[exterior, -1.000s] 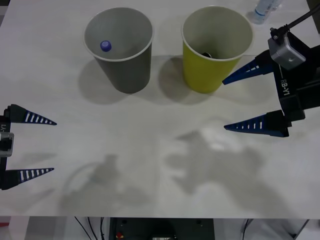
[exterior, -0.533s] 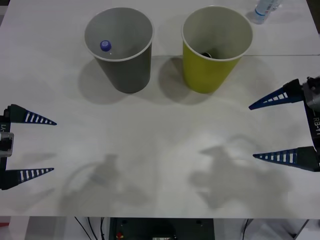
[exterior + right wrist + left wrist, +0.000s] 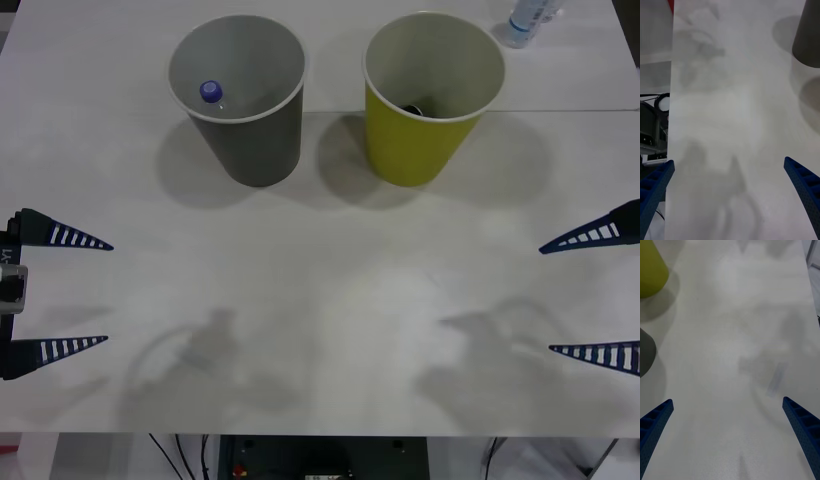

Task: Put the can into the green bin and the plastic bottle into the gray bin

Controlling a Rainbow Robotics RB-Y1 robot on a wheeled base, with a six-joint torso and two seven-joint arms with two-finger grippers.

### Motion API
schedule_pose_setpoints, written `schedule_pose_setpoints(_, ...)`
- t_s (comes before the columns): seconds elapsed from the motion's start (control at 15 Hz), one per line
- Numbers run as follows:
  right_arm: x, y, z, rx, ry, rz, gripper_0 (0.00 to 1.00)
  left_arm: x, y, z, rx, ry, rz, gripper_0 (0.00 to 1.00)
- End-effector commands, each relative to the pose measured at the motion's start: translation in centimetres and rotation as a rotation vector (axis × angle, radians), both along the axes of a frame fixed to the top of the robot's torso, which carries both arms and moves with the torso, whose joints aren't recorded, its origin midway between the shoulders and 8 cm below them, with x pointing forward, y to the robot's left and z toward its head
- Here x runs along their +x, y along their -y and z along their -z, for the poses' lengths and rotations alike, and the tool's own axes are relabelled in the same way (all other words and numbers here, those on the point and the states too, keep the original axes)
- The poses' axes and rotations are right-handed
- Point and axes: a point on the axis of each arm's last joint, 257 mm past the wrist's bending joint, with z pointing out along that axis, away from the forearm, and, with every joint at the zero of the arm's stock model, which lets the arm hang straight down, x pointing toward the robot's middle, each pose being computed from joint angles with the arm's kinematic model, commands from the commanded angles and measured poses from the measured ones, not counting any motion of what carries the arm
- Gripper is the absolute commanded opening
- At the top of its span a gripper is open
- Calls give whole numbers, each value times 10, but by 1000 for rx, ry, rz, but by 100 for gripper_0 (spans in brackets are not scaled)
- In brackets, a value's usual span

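Tools left [image 3: 78, 293] and right [image 3: 592, 294] hover apart-fingered, empty, at opposite table [image 3: 320, 300] edges.

We see a bright, evenly lit white counter [image 3: 320, 300] with no harsh glare — the light comes from above and casts soft, blurred shadows. The gray bin [image 3: 240, 95] and the green bin [image 3: 430, 95] each throw a dim oval shadow to their left on the counter, and fainter, mottled arm shadows lie near the front edge. Both wrist views look soft and smeared — the counter surface there shows little sharp detail.
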Motion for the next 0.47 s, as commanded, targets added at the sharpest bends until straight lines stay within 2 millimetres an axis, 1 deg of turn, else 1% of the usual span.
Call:
schedule_pose_setpoints(0.07,4,8,4,-4,28,-13,100,0,0,0,0,0,0,100)
schedule_pose_setpoints(0.47,3,10,6,-8,19,-17,100,0,0,0,0,0,0,100)
